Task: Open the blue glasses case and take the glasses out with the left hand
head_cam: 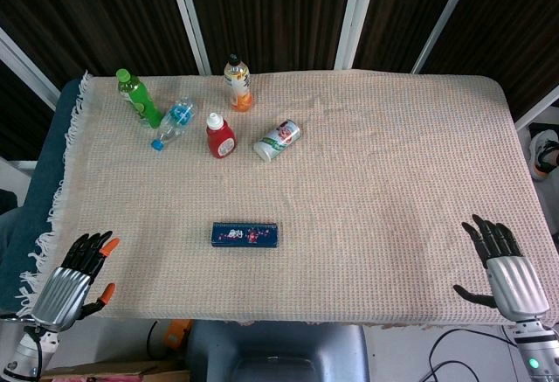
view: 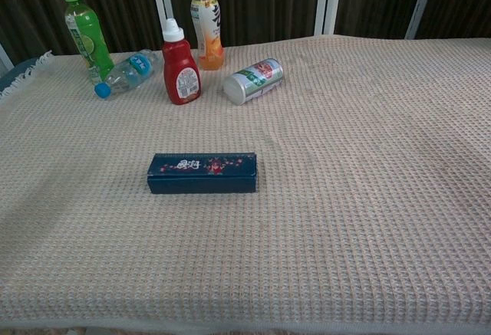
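Observation:
The blue glasses case (head_cam: 244, 235) lies closed on the cloth-covered table, a long dark-blue box with a floral print on its lid (view: 202, 172). My left hand (head_cam: 77, 275) hovers at the front left corner of the table, fingers apart and empty, well left of the case. My right hand (head_cam: 505, 270) is at the front right corner, fingers spread, holding nothing. Neither hand shows in the chest view. The glasses are not visible.
At the back left stand a green bottle (head_cam: 138, 97), an orange juice bottle (head_cam: 237, 82) and a red ketchup bottle (head_cam: 220, 135). A clear water bottle (head_cam: 174, 122) and a white can (head_cam: 277, 140) lie on their sides. The beige cloth (head_cam: 376, 190) covers the table.

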Robot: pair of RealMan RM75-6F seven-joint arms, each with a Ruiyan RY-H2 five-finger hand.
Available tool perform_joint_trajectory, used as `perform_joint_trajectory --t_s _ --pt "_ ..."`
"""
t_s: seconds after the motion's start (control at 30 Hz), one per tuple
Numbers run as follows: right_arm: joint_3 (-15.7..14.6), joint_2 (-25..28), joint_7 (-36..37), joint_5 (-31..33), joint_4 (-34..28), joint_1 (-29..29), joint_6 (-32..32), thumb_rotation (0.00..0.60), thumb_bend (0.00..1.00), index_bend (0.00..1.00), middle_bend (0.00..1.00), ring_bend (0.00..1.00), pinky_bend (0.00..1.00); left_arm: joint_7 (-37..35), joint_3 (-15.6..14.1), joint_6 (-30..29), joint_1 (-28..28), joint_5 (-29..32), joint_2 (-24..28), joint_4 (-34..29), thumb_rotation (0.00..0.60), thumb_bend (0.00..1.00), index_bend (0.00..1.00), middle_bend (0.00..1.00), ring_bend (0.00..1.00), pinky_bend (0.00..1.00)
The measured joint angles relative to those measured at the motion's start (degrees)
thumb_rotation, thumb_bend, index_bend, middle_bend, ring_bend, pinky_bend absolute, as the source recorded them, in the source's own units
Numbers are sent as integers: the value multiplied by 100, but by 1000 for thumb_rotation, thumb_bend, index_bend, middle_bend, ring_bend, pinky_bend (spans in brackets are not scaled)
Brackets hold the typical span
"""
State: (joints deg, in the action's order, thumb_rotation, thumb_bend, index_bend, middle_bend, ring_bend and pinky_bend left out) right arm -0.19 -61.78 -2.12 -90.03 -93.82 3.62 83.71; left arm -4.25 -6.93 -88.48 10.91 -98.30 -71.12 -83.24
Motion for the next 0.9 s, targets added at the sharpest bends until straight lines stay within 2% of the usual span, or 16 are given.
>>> perform_joint_trajectory --t_s 0.23,0.37,0.47,0.67,0.9 --pt "5 22 38 4 7 -25 35 600 151 0 0 0 0 -194 40 183 121 -102 -208 11 600 384 0 0 0 0" --pt "18 -6 26 6 27 -7 14 600 151 0 0 0 0 -530 164 359 318 -136 -609 25 600 392 2 0 0 0" --pt "19 -22 27 -1 19 19 -28 600 151 0 0 0 0 -496 258 696 534 -127 -893 1 600 393 19 0 0 0" --pt "11 -43 30 -27 21 52 -80 600 151 0 0 0 0 395 572 1675 1002 250 -1217 -358 600 386 89 0 0 0" --pt "12 -34 65 -10 13 113 -186 600 151 0 0 0 0 1401 1064 2564 1476 1286 -2136 -478 600 380 171 0 0 0"
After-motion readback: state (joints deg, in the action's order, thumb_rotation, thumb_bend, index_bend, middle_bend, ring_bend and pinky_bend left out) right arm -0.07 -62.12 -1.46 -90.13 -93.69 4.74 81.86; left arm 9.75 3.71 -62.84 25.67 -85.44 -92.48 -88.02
